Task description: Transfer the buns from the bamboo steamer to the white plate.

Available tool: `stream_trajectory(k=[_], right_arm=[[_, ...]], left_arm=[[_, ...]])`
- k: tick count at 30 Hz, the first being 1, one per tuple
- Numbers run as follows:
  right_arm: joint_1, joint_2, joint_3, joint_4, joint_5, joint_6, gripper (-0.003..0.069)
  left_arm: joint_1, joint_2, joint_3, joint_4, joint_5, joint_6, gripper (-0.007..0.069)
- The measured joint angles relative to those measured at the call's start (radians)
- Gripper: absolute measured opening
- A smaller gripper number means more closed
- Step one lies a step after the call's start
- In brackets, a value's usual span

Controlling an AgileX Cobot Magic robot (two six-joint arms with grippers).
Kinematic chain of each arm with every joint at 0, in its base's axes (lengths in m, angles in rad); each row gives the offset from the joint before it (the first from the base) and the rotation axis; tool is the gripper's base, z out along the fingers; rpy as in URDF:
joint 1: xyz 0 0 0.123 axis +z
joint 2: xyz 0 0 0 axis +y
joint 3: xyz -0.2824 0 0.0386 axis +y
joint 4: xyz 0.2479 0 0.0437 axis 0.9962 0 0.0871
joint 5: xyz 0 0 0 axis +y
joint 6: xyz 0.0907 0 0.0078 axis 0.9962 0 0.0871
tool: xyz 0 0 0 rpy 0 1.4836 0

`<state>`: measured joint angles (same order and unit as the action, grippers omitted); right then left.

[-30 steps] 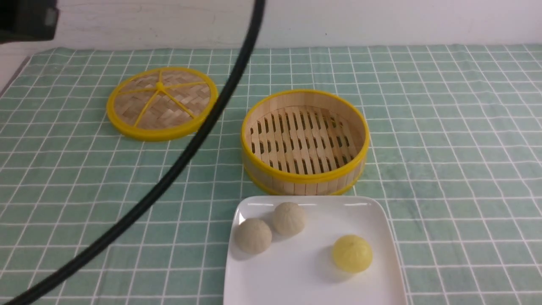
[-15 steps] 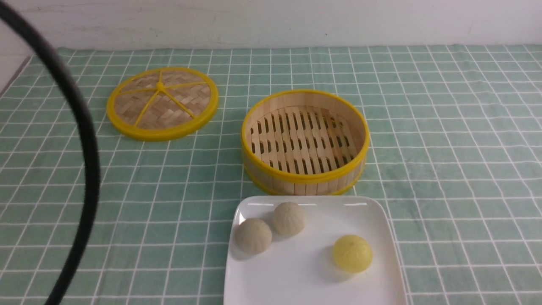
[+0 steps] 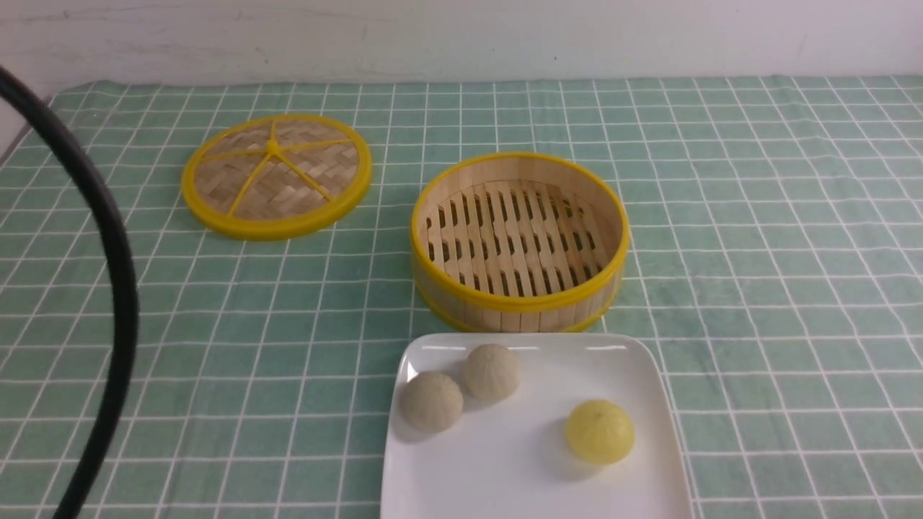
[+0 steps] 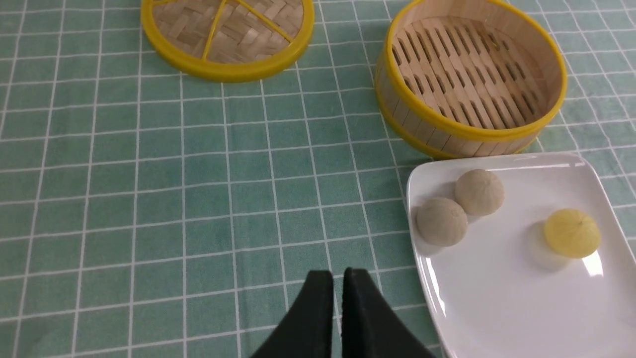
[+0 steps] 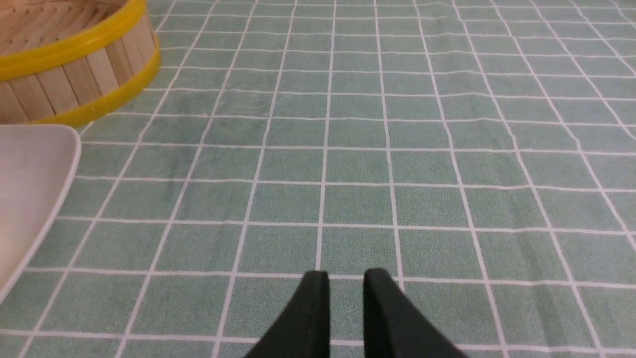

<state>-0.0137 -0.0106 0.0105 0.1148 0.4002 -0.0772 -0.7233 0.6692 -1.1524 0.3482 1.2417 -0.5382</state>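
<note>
Beyond the left gripper's [image 4: 339, 273] slightly parted, empty fingers, its wrist camera catches the buns [image 4: 461, 207]; the open right gripper's [image 5: 346, 274] view misses them.

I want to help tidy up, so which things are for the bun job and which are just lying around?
For the job:
- two beige buns and a yellow bun, already on the plate
- white plate
- bamboo steamer

Just lying about:
- woven lid

Beige buns [image 3: 431, 401]: two; yellow bun [image 3: 600, 432]: one; steamer [image 3: 520, 238], woven lid [image 3: 276, 176], white plate [image 3: 526, 461]: one each.
</note>
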Motion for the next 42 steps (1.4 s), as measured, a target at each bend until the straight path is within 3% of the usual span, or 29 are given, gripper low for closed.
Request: stream_trajectory(k=[12, 19, 20, 24, 29, 32, 33, 36, 42], right_arm=[[0.069, 0.000, 0.000, 0.000, 0.000, 0.001, 0.0149], [0.069, 0.000, 0.000, 0.000, 0.000, 0.003, 0.0155], [0.069, 0.000, 0.000, 0.000, 0.000, 0.003, 0.0158], [0.069, 0.000, 0.000, 0.001, 0.000, 0.003, 0.0162], [0.069, 0.000, 0.000, 0.001, 0.000, 0.003, 0.0168], [0.069, 0.000, 0.000, 0.001, 0.000, 0.003, 0.0171], [0.069, 0.000, 0.000, 0.001, 0.000, 0.003, 0.0174], [0.069, 0.000, 0.000, 0.003, 0.000, 0.003, 0.0178], [0.069, 0.000, 0.000, 0.002, 0.000, 0.003, 0.0185]], left_arm=[[0.000, -0.001, 0.004, 0.021, 0.000, -0.051, 0.0065], [0.000, -0.080, 0.138, -0.122, 0.000, 0.000, 0.0022], [0.000, -0.117, 0.230, -0.171, -0.018, 0.028, 0.0006], [0.000, -0.186, 0.406, -0.249, -0.206, 0.085, 0.0001], [0.000, -0.229, 0.688, -0.274, -0.857, -0.007, 0.0001], [0.000, -0.229, 0.766, -0.274, -1.043, -0.049, 0.0001], [0.000, -0.229, 0.828, -0.273, -1.168, -0.068, 0.0003], [0.000, -0.229, 0.895, -0.272, -1.276, -0.076, 0.0007], [0.000, -0.229, 0.965, -0.263, -1.242, -0.078, 0.0015]])
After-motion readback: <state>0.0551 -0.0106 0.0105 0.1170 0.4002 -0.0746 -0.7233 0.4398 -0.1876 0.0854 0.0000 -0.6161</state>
